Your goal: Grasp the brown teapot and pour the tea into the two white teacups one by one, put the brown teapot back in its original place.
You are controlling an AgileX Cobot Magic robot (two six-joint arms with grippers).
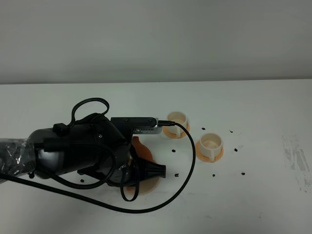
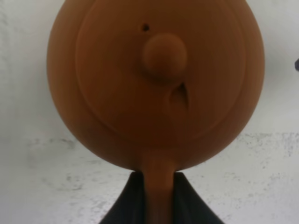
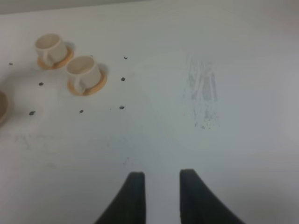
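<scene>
Teapot (image 2: 154,84) handle sits clamped between left end effector (image 2: 158,198) fingers.

wall (image 1: 156,39): plain grey | table (image 1: 273,107): white, scuffed, black specks | light: even

a white table (image 1: 253,204) bears small black marks (image 1: 242,173) and a grey scuffed patch (image 1: 295,156).

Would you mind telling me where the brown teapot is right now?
The brown teapot fills the left wrist view, its handle between the left gripper fingers. In the exterior high view it sits left of centre, mostly hidden under the left arm, left of the two white teacups.
</scene>
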